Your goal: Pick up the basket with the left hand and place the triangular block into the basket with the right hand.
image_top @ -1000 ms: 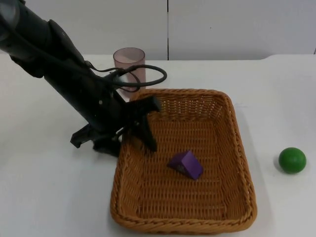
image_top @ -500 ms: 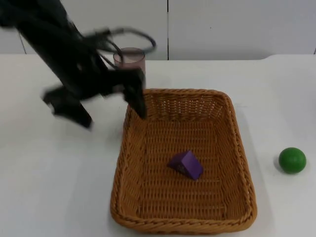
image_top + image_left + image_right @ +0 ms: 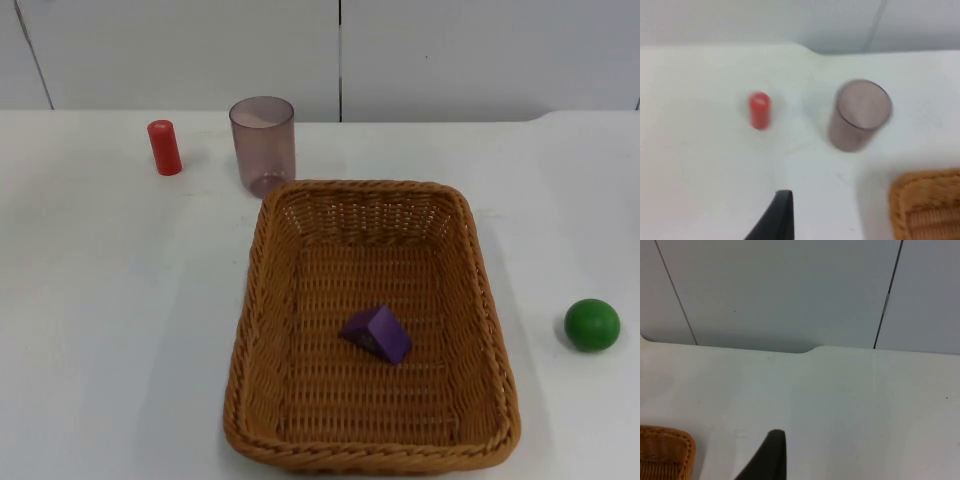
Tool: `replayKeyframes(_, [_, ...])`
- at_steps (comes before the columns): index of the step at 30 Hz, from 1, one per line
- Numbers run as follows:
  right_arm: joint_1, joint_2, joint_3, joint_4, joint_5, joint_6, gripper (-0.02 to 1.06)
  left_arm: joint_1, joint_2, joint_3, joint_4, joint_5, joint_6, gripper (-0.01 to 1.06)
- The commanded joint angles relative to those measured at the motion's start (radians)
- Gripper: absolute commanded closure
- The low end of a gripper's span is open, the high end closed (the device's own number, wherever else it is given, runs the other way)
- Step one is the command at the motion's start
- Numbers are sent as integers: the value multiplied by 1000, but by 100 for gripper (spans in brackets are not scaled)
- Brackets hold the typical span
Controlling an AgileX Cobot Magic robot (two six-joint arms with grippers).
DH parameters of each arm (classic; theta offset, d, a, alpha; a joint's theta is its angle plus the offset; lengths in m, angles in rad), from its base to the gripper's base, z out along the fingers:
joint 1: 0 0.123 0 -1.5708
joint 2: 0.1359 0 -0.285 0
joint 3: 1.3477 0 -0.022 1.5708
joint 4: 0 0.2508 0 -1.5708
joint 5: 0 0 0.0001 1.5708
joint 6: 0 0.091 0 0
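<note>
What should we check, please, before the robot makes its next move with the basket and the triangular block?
1. Triangular block inside the basket: ok, it lies on the basket floor.
2. Basket flat on the table: ok.
3. Basket held by the left gripper: not ok, that gripper is off it, facing the cup and red cylinder.
4. Right gripper away from the basket: ok.
5. Gripper openings: cannot tell.
6. Green ball apart from the basket: ok.
</note>
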Motion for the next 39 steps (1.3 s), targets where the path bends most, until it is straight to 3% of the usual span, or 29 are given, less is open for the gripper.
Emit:
replayKeyframes(1, [-6,-6,-8,3,-1,-9,0,-4,-23,7,57,6,-29,0])
replayKeyframes(8, [-6,-6,-8,-4,-75,-12,0,-4,-59,7,173,21,-29,0])
replayKeyframes(17, [-6,-6,-12,6,-246,24,0,-4,-109,-1,151,-131,-35,0])
replayKeyframes(22, [-6,-6,-16,-25,-195,24,0,0,-143,-41,137,-69,85,0])
replayKeyframes(27, [-6,-23,-12,-25,-164,24,0,97,-247,-46,-89,-33,221,0])
replayKeyframes(30, [-6,-60,-12,-25,-162,24,0,128,-309,-46,-75,28,216,0])
replayKeyframes(32, [-6,-122,-12,-35,-144,24,0,145,-386,-45,29,109,182,0])
replayKeyframes(39, [-6,-297,-12,-58,-95,24,0,145,-584,-45,117,127,166,0])
